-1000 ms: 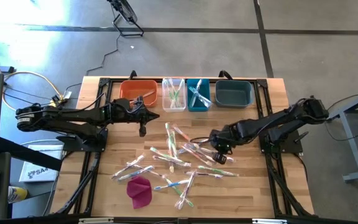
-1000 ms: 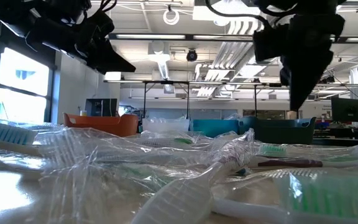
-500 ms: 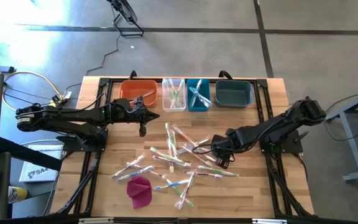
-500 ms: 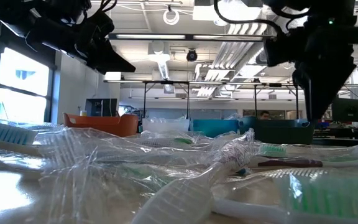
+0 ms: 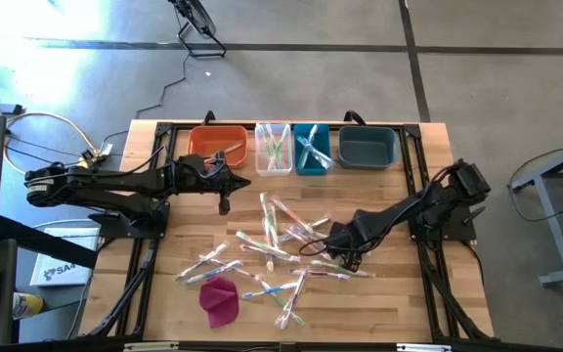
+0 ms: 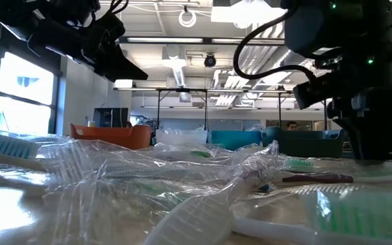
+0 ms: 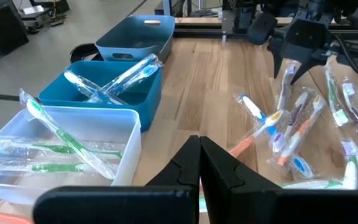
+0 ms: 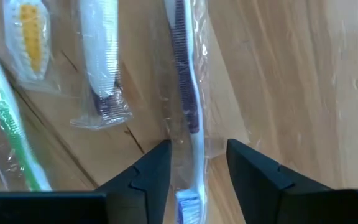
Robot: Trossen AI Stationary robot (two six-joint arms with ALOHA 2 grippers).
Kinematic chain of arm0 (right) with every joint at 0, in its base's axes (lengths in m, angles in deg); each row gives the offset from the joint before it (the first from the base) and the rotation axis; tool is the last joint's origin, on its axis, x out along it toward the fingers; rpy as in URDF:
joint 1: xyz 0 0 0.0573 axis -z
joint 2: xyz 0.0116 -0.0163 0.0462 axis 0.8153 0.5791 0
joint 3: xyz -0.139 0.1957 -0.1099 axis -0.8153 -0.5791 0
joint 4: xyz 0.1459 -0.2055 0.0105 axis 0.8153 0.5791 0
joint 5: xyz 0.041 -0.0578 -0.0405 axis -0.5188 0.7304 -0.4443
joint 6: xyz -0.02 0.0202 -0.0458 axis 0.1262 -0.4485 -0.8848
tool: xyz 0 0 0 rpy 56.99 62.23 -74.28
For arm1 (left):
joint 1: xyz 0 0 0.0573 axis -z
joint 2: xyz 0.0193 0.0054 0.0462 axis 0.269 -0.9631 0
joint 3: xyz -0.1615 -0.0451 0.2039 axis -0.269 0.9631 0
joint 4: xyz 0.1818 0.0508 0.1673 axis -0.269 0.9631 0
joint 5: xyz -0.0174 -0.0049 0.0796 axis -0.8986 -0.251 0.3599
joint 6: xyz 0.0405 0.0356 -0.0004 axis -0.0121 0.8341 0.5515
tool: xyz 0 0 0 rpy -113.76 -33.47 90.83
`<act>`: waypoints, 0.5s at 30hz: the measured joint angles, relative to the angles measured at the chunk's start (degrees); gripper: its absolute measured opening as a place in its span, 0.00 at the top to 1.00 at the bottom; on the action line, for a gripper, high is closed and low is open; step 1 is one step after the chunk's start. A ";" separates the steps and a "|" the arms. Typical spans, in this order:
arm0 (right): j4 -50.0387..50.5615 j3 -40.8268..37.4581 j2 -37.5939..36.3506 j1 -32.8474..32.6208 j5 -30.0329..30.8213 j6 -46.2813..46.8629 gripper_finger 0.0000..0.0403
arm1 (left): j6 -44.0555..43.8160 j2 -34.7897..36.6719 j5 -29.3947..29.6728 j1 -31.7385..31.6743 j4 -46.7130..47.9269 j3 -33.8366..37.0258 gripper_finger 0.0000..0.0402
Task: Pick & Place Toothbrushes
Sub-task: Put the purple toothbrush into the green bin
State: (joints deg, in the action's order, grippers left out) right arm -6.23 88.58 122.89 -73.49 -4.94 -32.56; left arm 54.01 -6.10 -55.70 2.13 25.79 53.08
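On the wooden table [image 5: 164, 293], the toothbrushes [image 5: 281, 249] lie scattered mid-table toward the front edge. The right gripper [image 8: 197, 168] has dropped into the pile and spread its fingers astride a purple-and-blue toothbrush [image 8: 188, 118], likely ready to close. The left gripper [image 5: 225, 203] waits shut near the orange bin [image 5: 218, 144].

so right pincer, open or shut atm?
Open. In the right wrist view the right pincer has its two fingers apart, straddling a wrapped purple-handled toothbrush lying flat on the table, not yet gripped.
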 joint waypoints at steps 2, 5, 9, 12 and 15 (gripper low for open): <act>0.00 0.03 0.19 0.00 -0.16 -0.08 0.64 | 0.00 0.00 0.00 0.00 0.36 0.00 1.00; -0.24 0.01 0.23 0.00 -0.50 -0.12 0.67 | 0.00 0.00 0.01 0.00 0.56 0.00 1.00; -0.24 -0.03 0.26 0.00 -0.68 -0.16 0.75 | 0.00 0.00 0.02 0.00 0.56 0.00 1.00; -0.28 -0.06 0.33 -0.04 -0.70 -0.18 0.84 | 0.00 0.00 0.02 0.00 0.56 0.00 1.00; -0.20 -0.10 0.34 -0.04 -0.06 -0.22 0.93 | 0.00 0.00 0.02 0.00 0.56 0.00 1.00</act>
State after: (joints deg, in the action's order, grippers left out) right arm -6.43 88.49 123.23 -73.53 -5.00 -32.78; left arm 54.01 -6.10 -55.68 2.13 26.34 53.08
